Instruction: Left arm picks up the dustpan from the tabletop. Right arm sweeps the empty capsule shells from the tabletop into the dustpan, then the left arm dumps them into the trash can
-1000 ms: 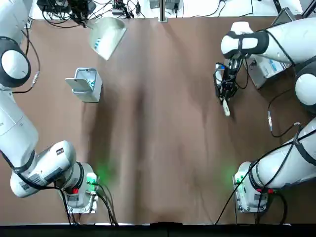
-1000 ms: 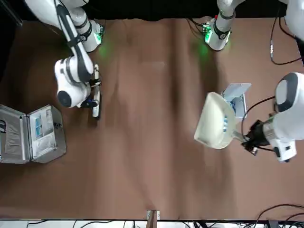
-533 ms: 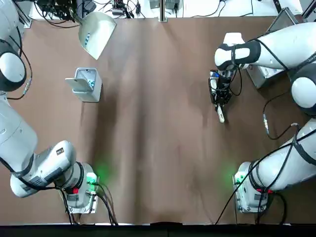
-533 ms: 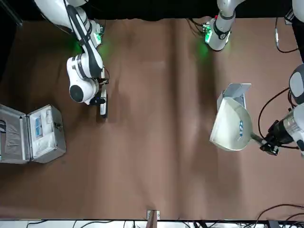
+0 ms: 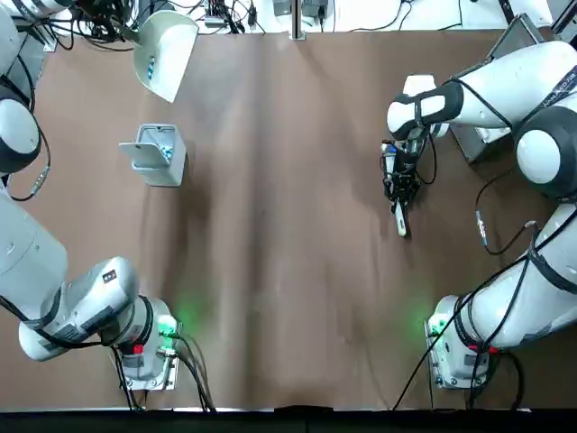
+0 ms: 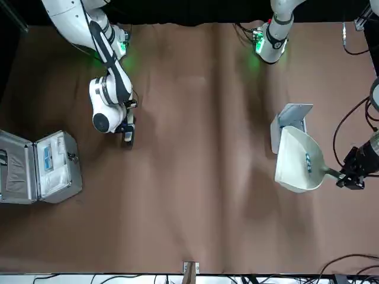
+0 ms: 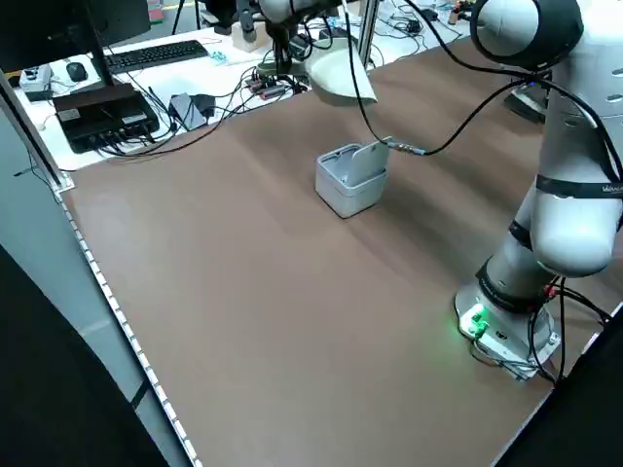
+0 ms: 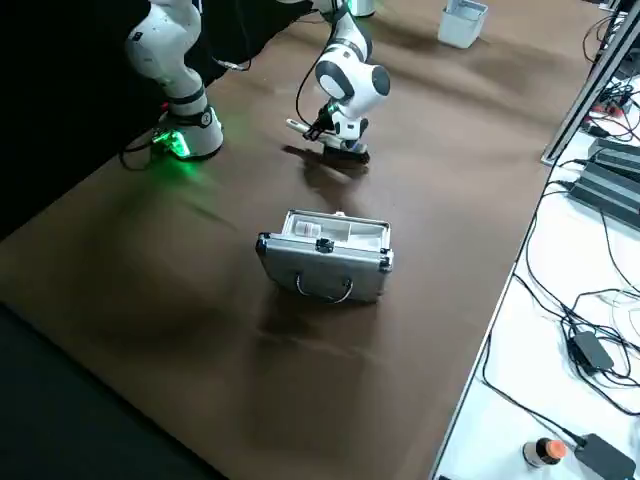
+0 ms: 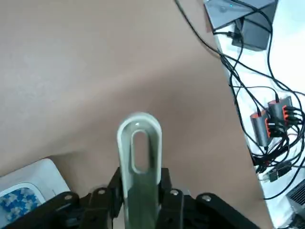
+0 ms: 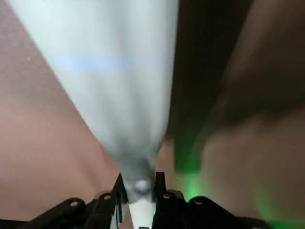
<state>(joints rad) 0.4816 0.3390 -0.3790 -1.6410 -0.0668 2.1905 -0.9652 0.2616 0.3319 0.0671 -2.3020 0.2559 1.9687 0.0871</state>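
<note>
Since last frame my left hand [image 6: 353, 173], clamped on the dustpan [image 6: 299, 168] handle, swung it beyond the bin [image 5: 158, 153]; light, stiff; right hand [image 5: 400, 189] pinches brush [image 5: 398, 216].

We think this is a robot lab. Two big white robot arms [image 5: 54, 298] [image 5: 523, 298] stand bolted to a wide brown worktop [image 5: 288, 271], and their bases glow green. Past the far edge we see a tangle of black cables [image 7: 243, 107], a keyboard [image 7: 156, 55], a mouse [image 7: 76, 71] and black boxes [image 7: 102, 109] on a white desk. A metal case [image 8: 325, 255] lies open on the worktop.
</note>
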